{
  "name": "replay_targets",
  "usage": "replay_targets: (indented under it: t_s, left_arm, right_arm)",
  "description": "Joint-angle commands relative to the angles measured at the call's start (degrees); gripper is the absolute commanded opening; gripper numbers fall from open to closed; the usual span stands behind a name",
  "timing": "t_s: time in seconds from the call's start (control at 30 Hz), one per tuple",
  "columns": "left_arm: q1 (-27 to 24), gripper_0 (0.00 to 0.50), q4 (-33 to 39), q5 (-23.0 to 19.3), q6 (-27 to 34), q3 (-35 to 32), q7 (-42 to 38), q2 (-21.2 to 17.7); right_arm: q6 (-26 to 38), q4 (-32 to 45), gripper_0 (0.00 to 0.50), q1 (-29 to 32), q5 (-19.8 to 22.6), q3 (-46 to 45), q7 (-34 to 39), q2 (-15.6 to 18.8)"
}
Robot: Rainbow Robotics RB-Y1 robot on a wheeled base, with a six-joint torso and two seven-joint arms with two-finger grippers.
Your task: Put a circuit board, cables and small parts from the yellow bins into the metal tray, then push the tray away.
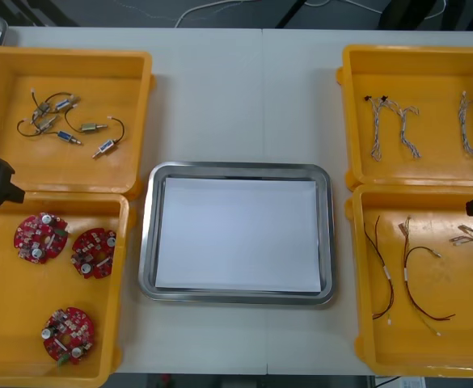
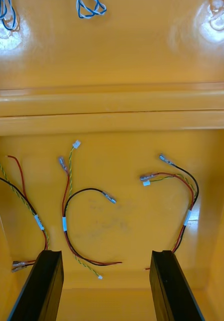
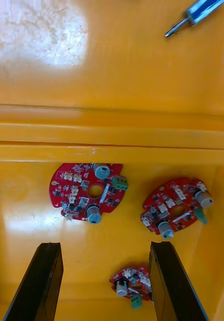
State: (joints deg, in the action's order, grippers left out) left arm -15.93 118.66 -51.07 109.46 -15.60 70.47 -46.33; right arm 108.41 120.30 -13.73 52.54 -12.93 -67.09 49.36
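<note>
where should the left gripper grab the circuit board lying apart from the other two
Probably across its round edge, from straight above: the circuit board lies flat in the yellow bin, parts standing on top, with bare floor around it for the open left gripper. Right gripper is moving, open, above the cables.

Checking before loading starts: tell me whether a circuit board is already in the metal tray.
No, the three red circuit boards all lie in a yellow bin on the robot's left, outside the metal tray.
</note>
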Motion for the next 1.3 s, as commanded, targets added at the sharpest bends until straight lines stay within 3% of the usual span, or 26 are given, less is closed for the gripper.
replay_targets:
  t_s: [0.03, 0.4, 0.6, 0.7, 0.9, 1.1, 1.3]
  left_arm:
    - [5.03, 0.500, 6.59, -2.72, 0.54, -6.55, 5.03, -2.01]
    - [19.62, 0.500, 15.99, -3.51, -3.20, -10.94, 5.91, -2.27]
    - [27.97, 0.500, 18.28, -4.65, -9.09, -12.00, 6.52, -2.09]
    - [31.31, 0.500, 18.19, -4.65, -12.60, -11.82, 7.40, -0.07]
    - [32.98, 0.500, 18.10, -2.80, -14.27, -11.56, 12.50, 5.20]
    - [33.78, 0.500, 18.10, -1.48, -15.06, -9.36, 13.99, 9.51]
    - [37.38, 0.500, 18.01, 3.52, -22.09, -5.58, 16.90, 10.21]
  right_arm:
    - [0.14, 0.37, 0.500, 2.30, 0.46, -1.84, -2.78, -1.46]
    - [-3.91, 0.63, 0.500, 6.61, 0.46, -1.84, -4.98, -2.86]
    - [-4.52, 0.63, 0.500, 7.84, -0.42, -1.48, -6.48, -5.41]
    - [-6.72, 0.63, 0.500, 8.98, -1.21, 0.45, -7.18, -6.03]
    - [-11.90, 0.63, 0.500, 11.62, -3.24, 3.70, -6.83, -5.94]
    - [-13.49, 0.63, 0.500, 13.20, -7.89, 6.51, -5.86, -6.12]
    - [-14.37, 0.63, 0.500, 14.17, -10.71, 8.45, -4.54, -7.52]
